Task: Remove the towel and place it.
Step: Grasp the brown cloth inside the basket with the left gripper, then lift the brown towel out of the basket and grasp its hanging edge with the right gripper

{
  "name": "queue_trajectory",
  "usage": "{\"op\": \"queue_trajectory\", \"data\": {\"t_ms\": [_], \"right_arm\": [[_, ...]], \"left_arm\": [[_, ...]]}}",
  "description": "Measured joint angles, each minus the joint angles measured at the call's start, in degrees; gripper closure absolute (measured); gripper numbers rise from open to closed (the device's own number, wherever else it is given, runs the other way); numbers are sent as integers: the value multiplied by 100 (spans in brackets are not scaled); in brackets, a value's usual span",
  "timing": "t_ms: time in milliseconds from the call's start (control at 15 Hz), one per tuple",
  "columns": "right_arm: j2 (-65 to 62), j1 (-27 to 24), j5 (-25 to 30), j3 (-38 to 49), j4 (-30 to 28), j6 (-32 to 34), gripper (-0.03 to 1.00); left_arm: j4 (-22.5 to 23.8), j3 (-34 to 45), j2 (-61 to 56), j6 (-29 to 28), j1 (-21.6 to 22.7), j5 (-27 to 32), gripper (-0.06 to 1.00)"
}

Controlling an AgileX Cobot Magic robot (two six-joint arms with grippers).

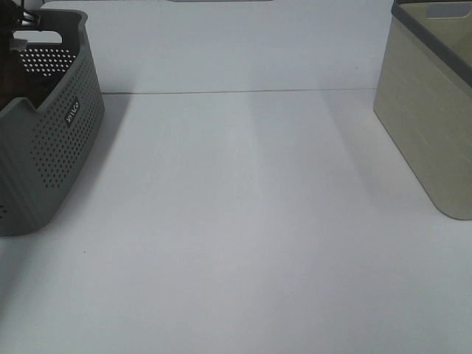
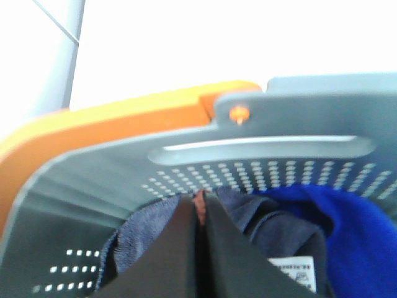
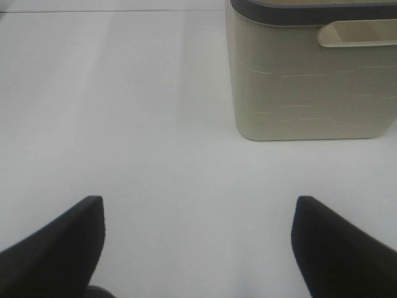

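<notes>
Towel hangs from left tool into grey basket, showing as a dark brown cloth. Left tool is up at about the basket's rim, jaws almost together, pinching that brown cloth. White tag is just beside the tool, with dark blue-grey cloth and bright blue cloth near. Orange edge runs behind the basket. Right tool is spread wide, holding nothing, over white tabletop and facing beige bin.
</notes>
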Motion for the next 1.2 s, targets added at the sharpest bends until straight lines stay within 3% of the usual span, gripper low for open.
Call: {"op": "queue_trajectory", "data": {"t_ms": [333, 667, 1200], "right_arm": [[0, 0, 0, 0, 0, 0, 19], [0, 0, 0, 0, 0, 0, 19], [0, 0, 0, 0, 0, 0, 19]], "left_arm": [[-504, 0, -1003, 676, -327, 384, 94], [-825, 0, -2108, 905, -745, 435, 94], [-951, 0, -3415, 1157, -2395, 361, 94]]}}
